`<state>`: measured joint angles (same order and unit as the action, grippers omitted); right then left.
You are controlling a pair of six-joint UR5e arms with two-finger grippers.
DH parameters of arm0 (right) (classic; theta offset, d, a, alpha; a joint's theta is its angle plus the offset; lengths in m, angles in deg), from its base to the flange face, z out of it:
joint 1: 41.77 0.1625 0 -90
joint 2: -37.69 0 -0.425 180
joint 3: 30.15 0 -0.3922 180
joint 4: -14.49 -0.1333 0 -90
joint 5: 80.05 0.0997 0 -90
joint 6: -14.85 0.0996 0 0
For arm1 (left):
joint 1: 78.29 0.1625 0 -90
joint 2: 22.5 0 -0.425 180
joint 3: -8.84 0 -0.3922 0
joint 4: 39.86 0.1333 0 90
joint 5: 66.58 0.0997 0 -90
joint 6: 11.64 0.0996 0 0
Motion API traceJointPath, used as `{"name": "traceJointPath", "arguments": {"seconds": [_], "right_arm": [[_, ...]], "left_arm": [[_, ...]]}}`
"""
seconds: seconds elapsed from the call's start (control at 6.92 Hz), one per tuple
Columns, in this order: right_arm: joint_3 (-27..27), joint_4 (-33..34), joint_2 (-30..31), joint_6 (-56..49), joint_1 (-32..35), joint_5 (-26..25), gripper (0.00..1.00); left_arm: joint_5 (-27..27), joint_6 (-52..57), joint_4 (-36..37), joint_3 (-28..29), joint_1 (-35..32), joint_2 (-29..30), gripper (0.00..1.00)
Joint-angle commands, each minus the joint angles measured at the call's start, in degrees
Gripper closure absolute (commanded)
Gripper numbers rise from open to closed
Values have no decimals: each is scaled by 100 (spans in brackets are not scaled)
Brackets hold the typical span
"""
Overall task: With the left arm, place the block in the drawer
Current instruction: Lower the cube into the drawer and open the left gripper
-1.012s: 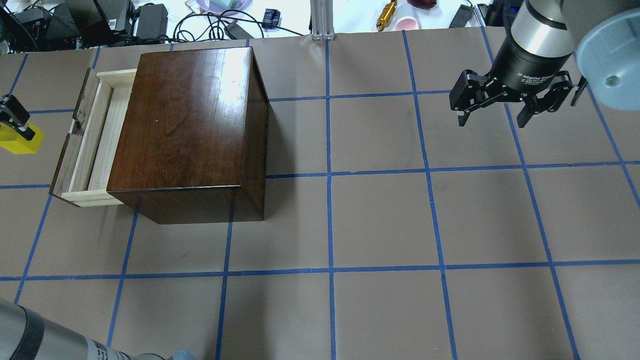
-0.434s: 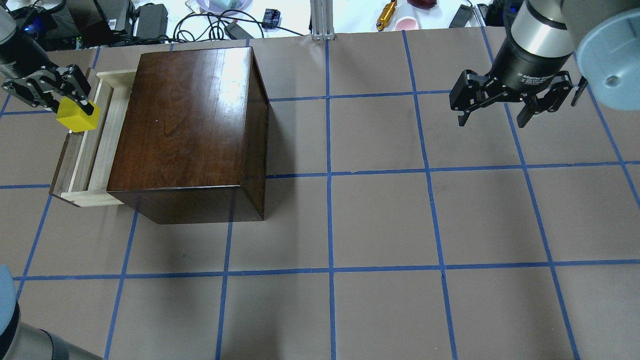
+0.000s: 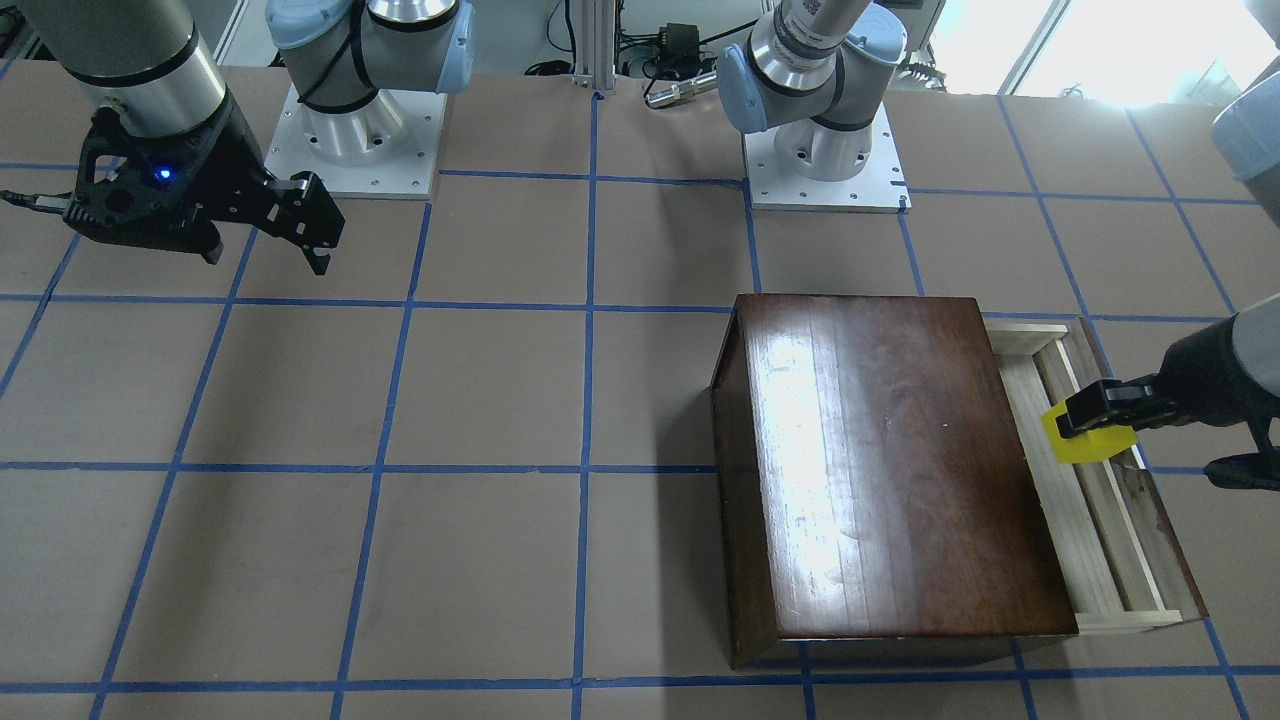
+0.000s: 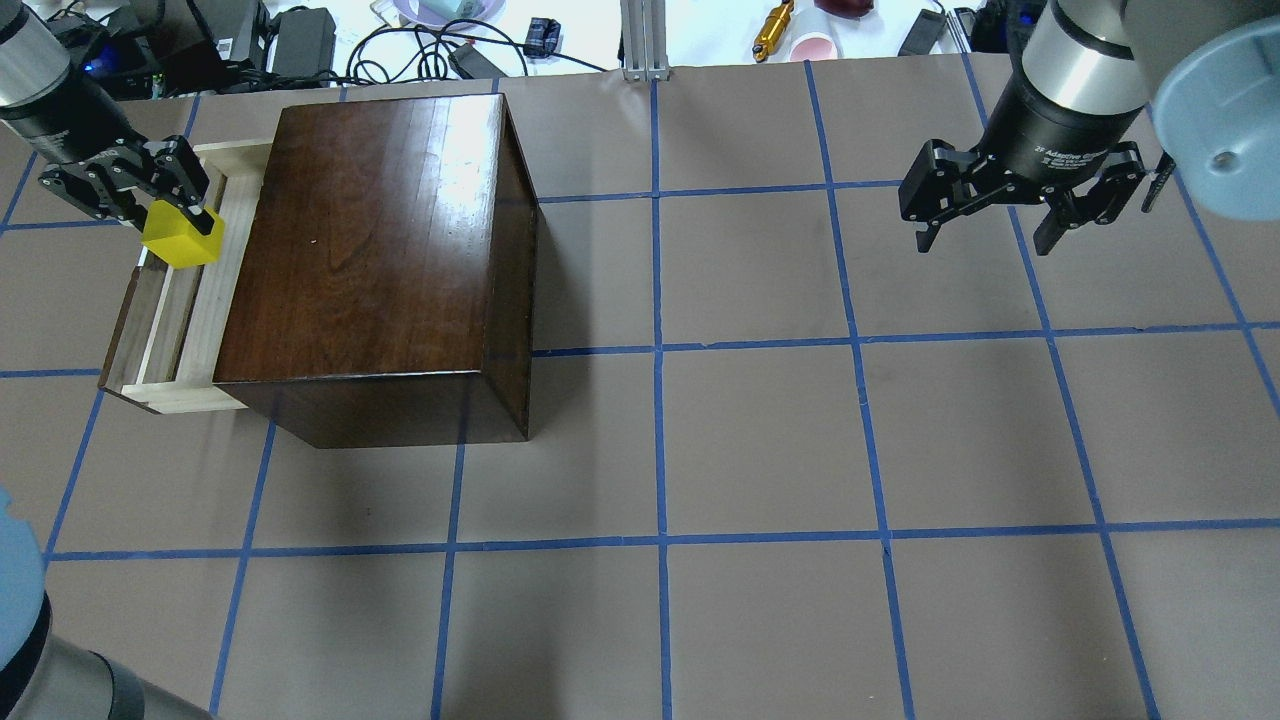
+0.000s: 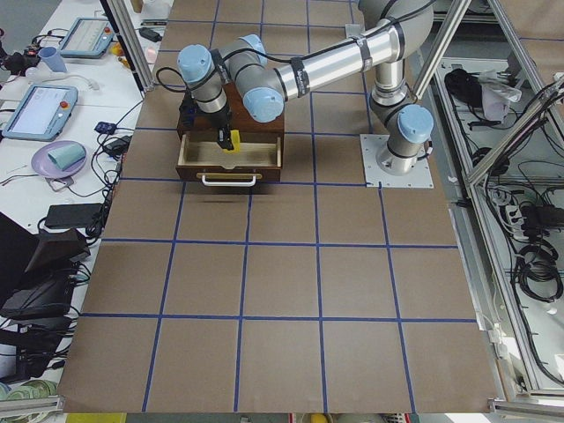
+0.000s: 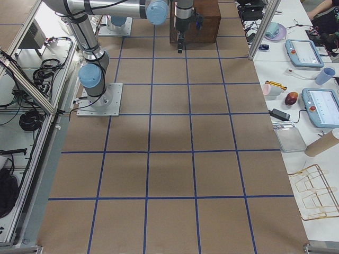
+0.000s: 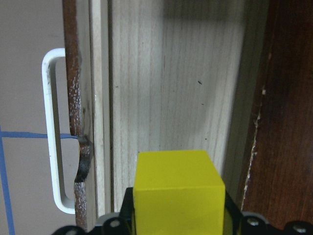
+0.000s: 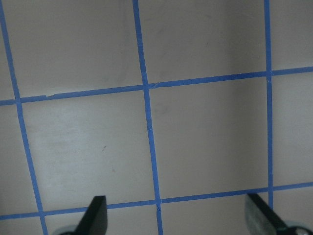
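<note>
My left gripper (image 4: 170, 222) is shut on the yellow block (image 4: 181, 238) and holds it above the open drawer (image 4: 185, 330), near the middle of its length. The block also shows in the front view (image 3: 1088, 440), in the left side view (image 5: 227, 142), and in the left wrist view (image 7: 178, 196), over the drawer's pale wood floor (image 7: 166, 88). The drawer is pulled out of the dark-brown box (image 4: 380, 250). My right gripper (image 4: 985, 240) is open and empty, high over the table's right side; its fingertips (image 8: 95, 213) show in the right wrist view.
The drawer's white handle (image 7: 51, 132) sits on its dark front panel (image 4: 118, 330). Cables, adapters and cups (image 4: 815, 45) lie beyond the table's far edge. Blue tape lines (image 4: 660, 350) grid the brown table.
My left gripper has carried the yellow block from beyond the drawer's front panel rightward, to above the drawer's interior. The right arm has not moved.
</note>
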<state>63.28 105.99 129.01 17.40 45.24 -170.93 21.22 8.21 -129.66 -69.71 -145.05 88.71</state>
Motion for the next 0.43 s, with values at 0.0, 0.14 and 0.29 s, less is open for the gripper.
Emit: {"name": "traceJointPath", "arguments": {"seconds": [0.0, 0.14, 0.29], "right_arm": [[0, 0, 0, 0, 0, 0, 0], [0, 0, 0, 0, 0, 0, 0], [0, 0, 0, 0, 0, 0, 0]], "left_arm": [[9, 19, 453, -273, -4, 181, 66], [9, 19, 533, -318, -4, 234, 66], [0, 19, 542, -319, -4, 252, 66]]}}
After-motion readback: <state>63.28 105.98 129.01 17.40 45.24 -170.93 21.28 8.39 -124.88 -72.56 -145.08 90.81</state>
